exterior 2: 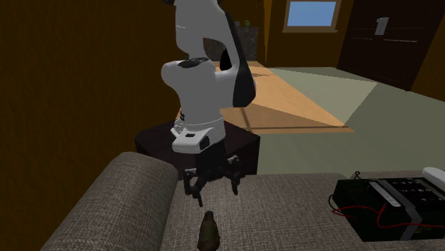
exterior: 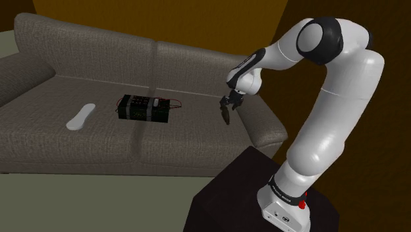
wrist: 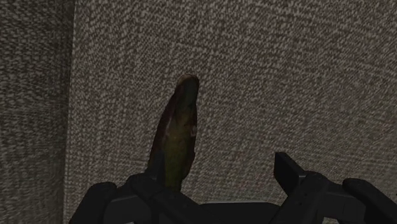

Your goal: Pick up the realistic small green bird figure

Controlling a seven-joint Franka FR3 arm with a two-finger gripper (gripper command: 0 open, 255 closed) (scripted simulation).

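The small bird figure (exterior 2: 207,232), dull green and brown, lies on the grey sofa seat (exterior 2: 285,221) close to the armrest (exterior 2: 118,207). My black gripper (exterior 2: 214,187) hangs a short way above it and slightly toward the stand, open, with nothing between its fingers (exterior 2: 193,190). In the wrist view the bird (wrist: 178,133) lies just ahead of the gripper (wrist: 194,191), nearer one finger than the other (wrist: 289,173), and neither touches it. In the shoulder view the gripper (exterior: 227,111) hovers over the seat's right end.
A black box with red wires (exterior: 145,109) (exterior 2: 389,203) lies mid-sofa, and a white elongated object (exterior: 80,117) (exterior 2: 435,175) sits farther along. The sofa backrest (exterior: 164,62) and armrest (exterior: 263,125) border the seat. The dark stand (exterior: 244,198) is beside the sofa.
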